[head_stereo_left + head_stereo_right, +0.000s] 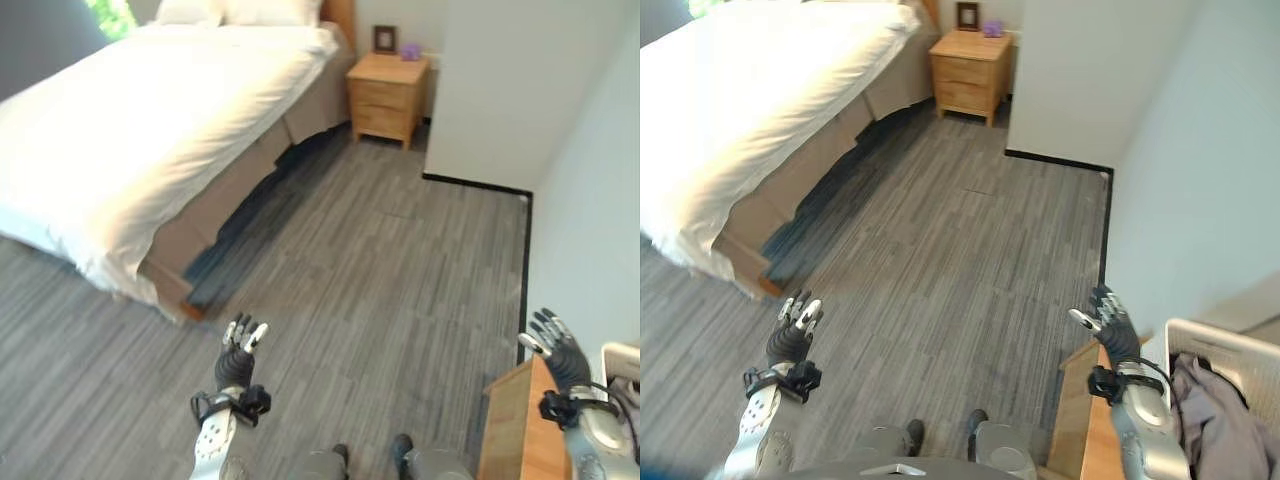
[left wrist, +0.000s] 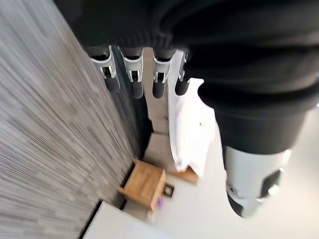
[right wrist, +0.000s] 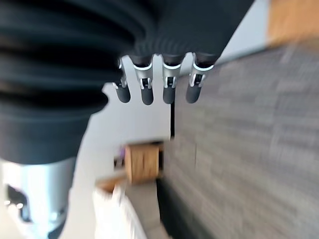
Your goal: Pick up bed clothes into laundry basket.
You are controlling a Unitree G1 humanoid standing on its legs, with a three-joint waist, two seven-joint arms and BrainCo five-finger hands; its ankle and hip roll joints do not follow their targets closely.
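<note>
A bed with white bedding (image 1: 150,110) fills the left of the room, its sheet hanging over the near corner. At the lower right stands a white laundry basket (image 1: 1230,355) holding a grey garment (image 1: 1215,420). My left hand (image 1: 237,362) hangs open over the grey floor, a short way off the bed's near corner. My right hand (image 1: 1112,328) is open too, raised over a wooden surface (image 1: 1080,420) beside the basket. Both wrist views show straight fingers (image 2: 133,74) (image 3: 158,82) with nothing in them.
A wooden nightstand (image 1: 385,95) stands at the bed's head, with a picture frame and a small purple object on top. A white wall (image 1: 510,90) juts out on the right. Grey plank floor (image 1: 380,270) lies open between bed and wall.
</note>
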